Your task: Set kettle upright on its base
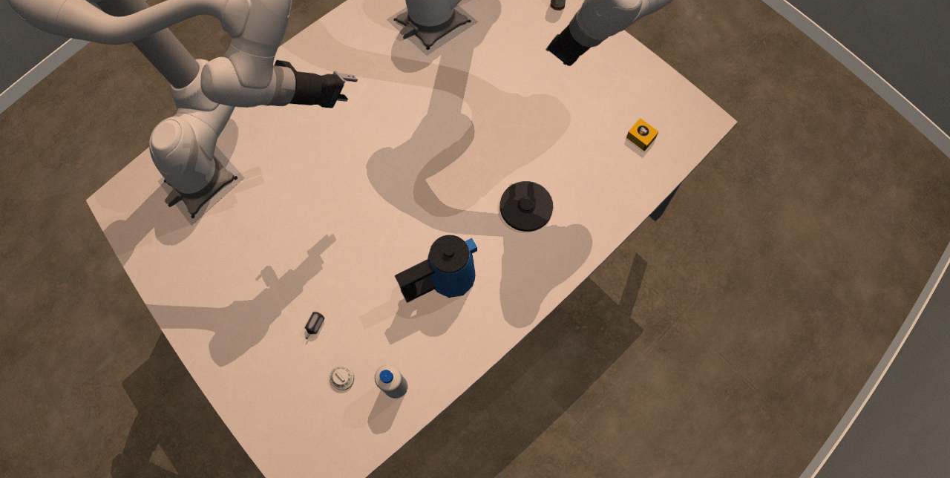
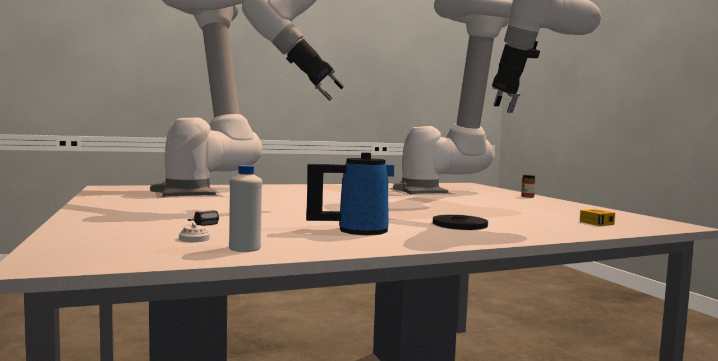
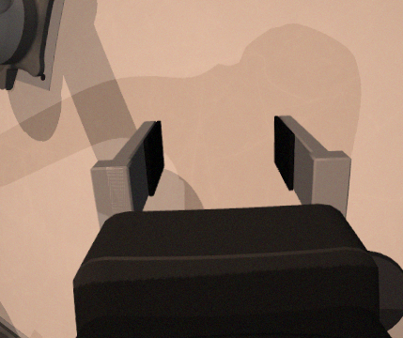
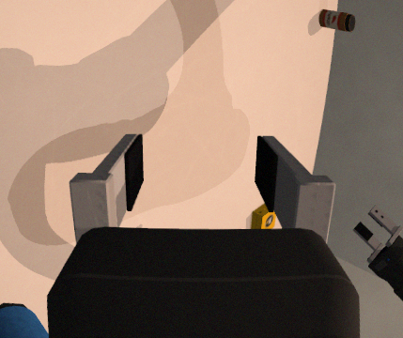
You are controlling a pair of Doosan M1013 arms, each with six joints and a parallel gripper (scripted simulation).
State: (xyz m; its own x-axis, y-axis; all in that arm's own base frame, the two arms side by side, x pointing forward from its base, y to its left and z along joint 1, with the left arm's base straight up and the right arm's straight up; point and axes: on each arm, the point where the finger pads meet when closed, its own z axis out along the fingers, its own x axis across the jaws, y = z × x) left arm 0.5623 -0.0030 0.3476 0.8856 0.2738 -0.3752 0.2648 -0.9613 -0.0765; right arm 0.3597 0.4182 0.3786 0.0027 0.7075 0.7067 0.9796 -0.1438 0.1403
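Blue kettle (image 1: 453, 280) (image 2: 364, 198) (image 4: 10, 324) stands beside its base (image 1: 511, 217) (image 2: 459, 223), leaving the stud (image 1: 525, 204) (image 2: 459, 216) exposed for seating, while left gripper (image 1: 564, 48) (image 2: 504, 103) (image 3: 219, 155) (image 4: 366, 218) and right gripper (image 1: 351, 88) (image 2: 336, 92) (image 4: 199, 158) hang wide, empty.

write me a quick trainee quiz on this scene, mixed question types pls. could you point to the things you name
1. True or false: the blue kettle (image 1: 454, 277) (image 2: 364, 198) (image 4: 13, 324) is already seated on its black round base (image 1: 525, 216) (image 2: 459, 222).

2. What colour is the cap on the white bottle (image 1: 392, 383) (image 2: 245, 216)?
a) red
b) blue
c) green

3. Fill in the blank: the left pincer (image 2: 504, 107) (image 3: 218, 141) (image 4: 364, 217) and the right pincer (image 1: 350, 88) (image 2: 336, 93) (image 4: 199, 158) are both ____ (open or shut).

Key: 1 false; 2 b; 3 open
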